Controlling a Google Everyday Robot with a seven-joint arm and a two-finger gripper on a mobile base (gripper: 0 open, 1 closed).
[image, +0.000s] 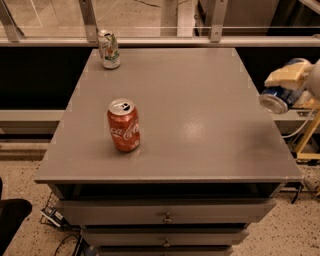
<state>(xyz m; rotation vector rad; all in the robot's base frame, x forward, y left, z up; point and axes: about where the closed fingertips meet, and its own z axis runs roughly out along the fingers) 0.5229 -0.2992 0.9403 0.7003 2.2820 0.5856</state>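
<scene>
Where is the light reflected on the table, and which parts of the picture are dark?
Camera view: a soft glare patch lies on the grey table, to the right of the red can; camera view: the gripper, at the right edge beyond the table, holds the blue can in warm light; camera view: the band behind the table is dark.

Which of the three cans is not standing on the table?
The blue can, held tilted in the hand beyond the right edge of the table. The red can and the pale can stand upright on it.
</scene>
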